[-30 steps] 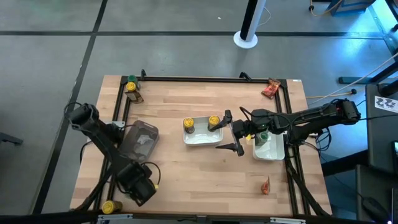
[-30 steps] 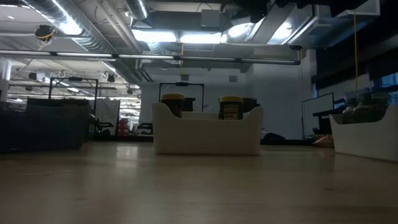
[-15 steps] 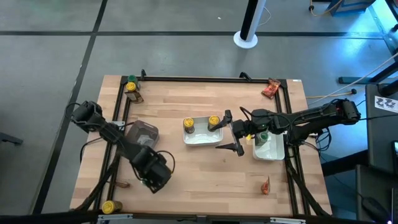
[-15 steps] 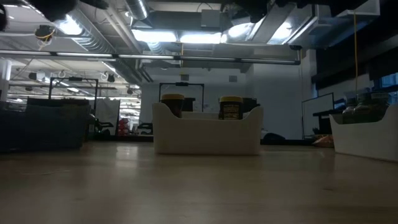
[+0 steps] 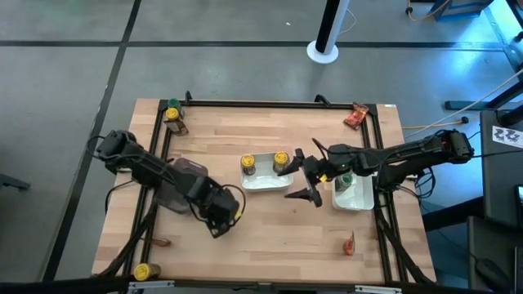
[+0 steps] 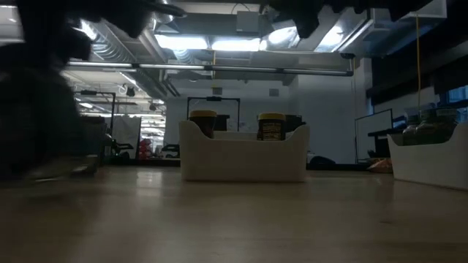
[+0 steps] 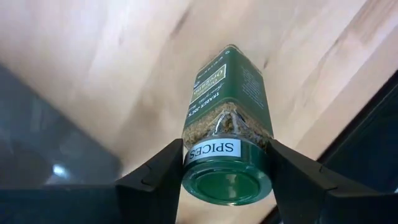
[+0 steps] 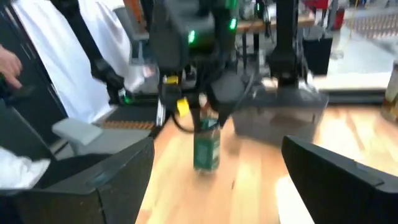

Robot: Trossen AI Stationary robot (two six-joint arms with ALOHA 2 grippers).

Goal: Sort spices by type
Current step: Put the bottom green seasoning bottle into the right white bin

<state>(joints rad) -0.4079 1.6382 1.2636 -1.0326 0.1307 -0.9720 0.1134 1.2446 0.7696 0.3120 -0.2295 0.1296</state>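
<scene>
Biggest risk, judged from here: losing the green-lidded jar [image 7: 225,118] in transit. Clamped only at the lid end between the left gripper [image 7: 225,163] fingers, body hanging free beyond the tips, so a fast swing or a brush against the clear grey bin [image 5: 181,181] just behind the gripper could twist it loose onto the wood. Next: collision near the drop. Right gripper [image 5: 299,174] starting to move and turn with jaws spread wide, empty, between the tray of yellow-lidded jars [image 5: 262,180] and the tray by the right rail [image 5: 356,197] where another green lid [image 5: 346,178] sits; any route to that tray passes close by its fingers. Smaller still: a tilted release, tipping the jar against the tray wall or its neighbour.

Jar location: in the left gripper's grasp, above bare table, well short of both trays. Long axis in line with the fingers; lid toward the wrist, base pointing away from it, roughly downward in the right wrist view [image 8: 207,144].
</scene>
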